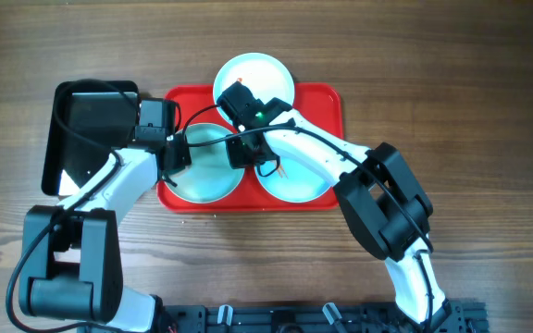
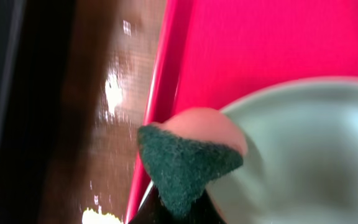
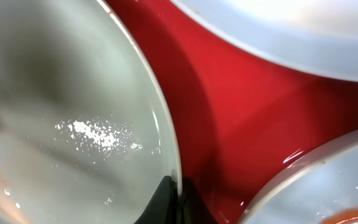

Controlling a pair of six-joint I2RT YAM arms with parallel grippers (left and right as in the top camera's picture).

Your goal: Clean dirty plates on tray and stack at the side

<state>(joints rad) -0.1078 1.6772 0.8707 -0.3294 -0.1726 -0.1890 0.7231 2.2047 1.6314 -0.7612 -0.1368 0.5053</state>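
The right gripper [image 3: 174, 199] is pinching the plate [image 3: 73, 93] rim; the left gripper [image 1: 176, 155], pinching the sponge [image 2: 185, 168], should be sweeping flat ahead.

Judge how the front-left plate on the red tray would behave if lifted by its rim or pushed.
The front-left plate is probably stiff: its thin rim keeps a clean curve. Its glossy surface may slip in the right gripper, shut on that rim. Shallow and flat on the tray, it seems unlikely to roll or tip.
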